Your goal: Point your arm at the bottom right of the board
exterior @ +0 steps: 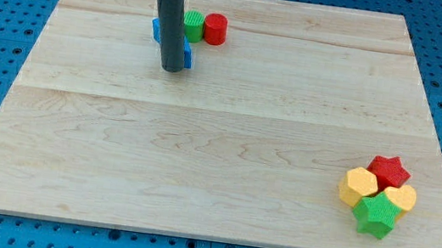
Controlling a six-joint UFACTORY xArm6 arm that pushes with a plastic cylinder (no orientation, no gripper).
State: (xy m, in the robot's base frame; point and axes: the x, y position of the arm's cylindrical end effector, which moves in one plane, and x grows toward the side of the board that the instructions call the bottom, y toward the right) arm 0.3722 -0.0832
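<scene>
- Three blocks are bunched by my tip (173,68), no fingers to tell of: a blue block (158,30) half hidden behind it, a green block (193,26), a red cylinder (215,29).
- These could be dragged along if the rod is swung carelessly.
- Four blocks crowd the bottom right of the board (436,247), the goal: a yellow hexagon (357,186), a red star (389,172), a green star (377,216), a yellow block (402,198). They could be knocked off the board (199,164).

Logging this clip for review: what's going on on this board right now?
A single arm with a dark rod is working over a wooden board. My tip sits near the view's top, against a blue block that the rod partly hides; a green block and a red cylinder stand just to its right. At the view's bottom right a red star, a green star and two yellow blocks cluster together. The tip is far from that corner.
</scene>
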